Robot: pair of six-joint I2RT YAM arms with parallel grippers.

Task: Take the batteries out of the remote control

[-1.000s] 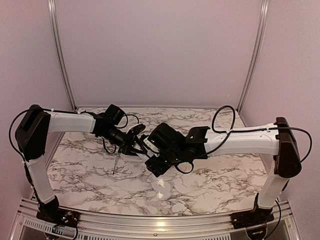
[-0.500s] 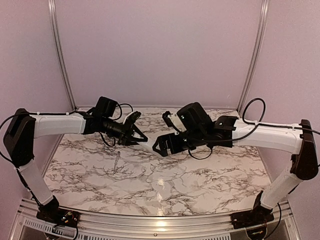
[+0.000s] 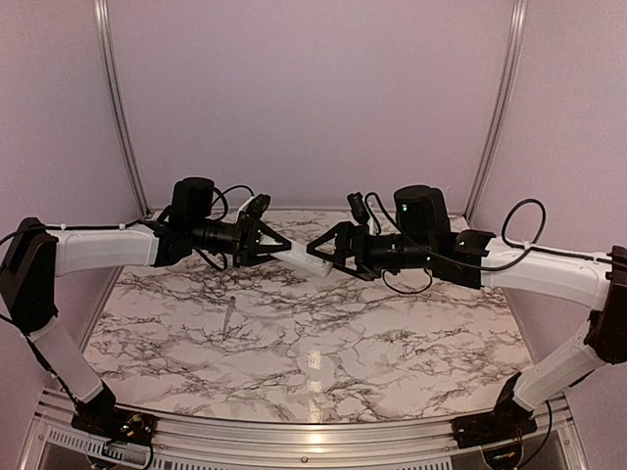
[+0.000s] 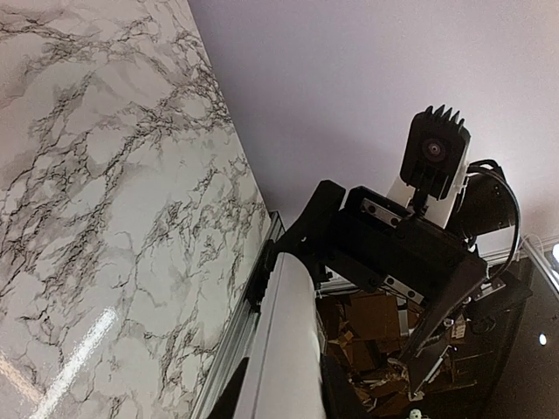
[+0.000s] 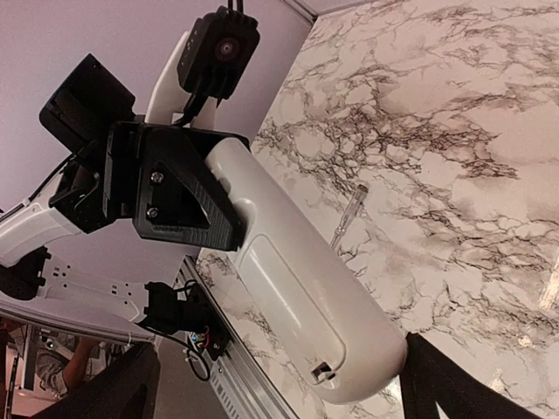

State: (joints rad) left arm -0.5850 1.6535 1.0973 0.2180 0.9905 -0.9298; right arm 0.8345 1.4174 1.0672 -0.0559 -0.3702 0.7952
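Observation:
The remote control (image 3: 297,257) is a slim white bar held in the air between the two grippers. My left gripper (image 3: 272,245) is shut on one end; in the left wrist view its dark fingers press both sides of the bar (image 4: 288,349). My right gripper (image 3: 321,252) is open, its fingers straddling the other end. The right wrist view shows the remote's back (image 5: 297,288) with the long cover closed and a small latch (image 5: 321,374) at the near end. The batteries are hidden inside.
A thin silvery stick-like tool (image 3: 228,318) lies on the marble table (image 3: 392,343) at the left, also seen in the right wrist view (image 5: 348,216). Metal rails frame the back wall and the table's edges.
Both arms rose and swung toward the back. The remote went up from low over the table into the air between the grippers. The tool stayed put.

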